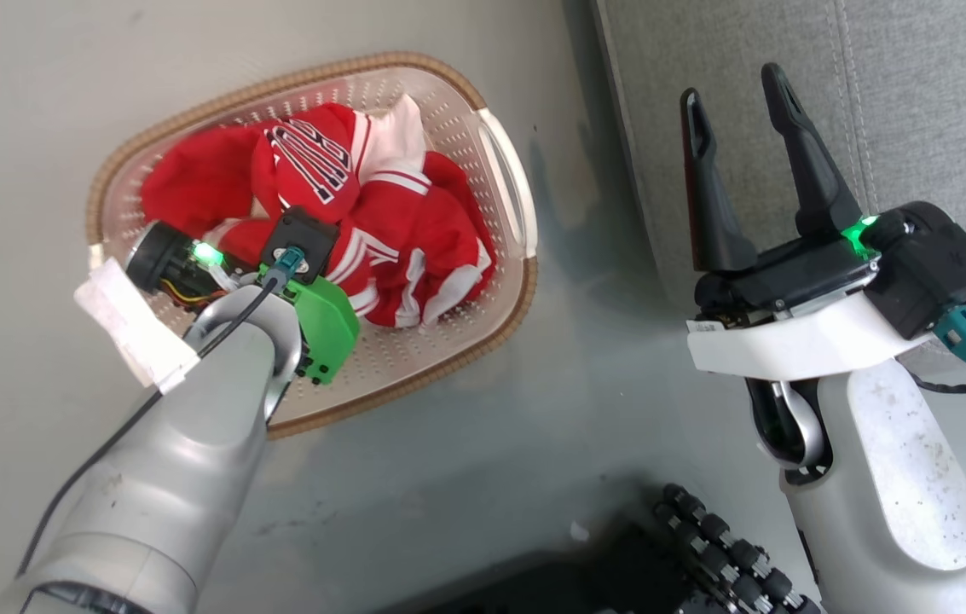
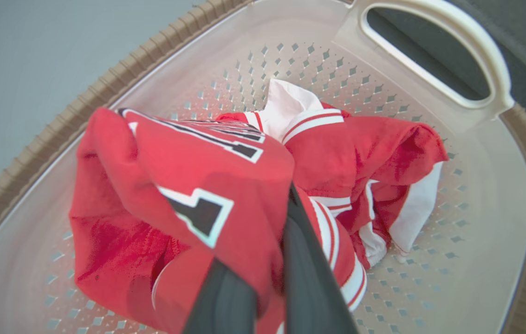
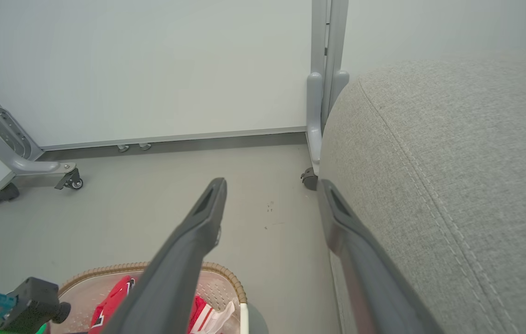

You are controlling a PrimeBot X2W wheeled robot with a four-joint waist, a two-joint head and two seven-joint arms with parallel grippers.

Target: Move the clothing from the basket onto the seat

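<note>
The cream perforated basket (image 1: pixel 506 183) with a brown rim stands on the floor, left of the grey seat (image 1: pixel 917 85). Two red garments with white stripes lie bunched inside it. The one with black-and-white lettering (image 1: pixel 312 153) is on top at the left, and the other (image 1: pixel 423 239) is to its right. My left wrist (image 1: pixel 312 290) reaches down into the basket (image 2: pixel 58 125). There the left gripper (image 2: pixel 263 232) is shut on a fold of the lettered garment (image 2: pixel 207 176), beside the second garment (image 2: pixel 383 153). My right gripper (image 1: pixel 734 85) hangs open and empty over the seat's edge (image 3: pixel 453 162).
A white strip is wrapped around my left arm. Beyond the basket (image 3: pixel 225 271), wheeled grey frame legs (image 3: pixel 70 178) and a post (image 3: pixel 316 116) stand against a white panel. Black rollers of my base (image 1: pixel 721 546) sit below on the grey floor.
</note>
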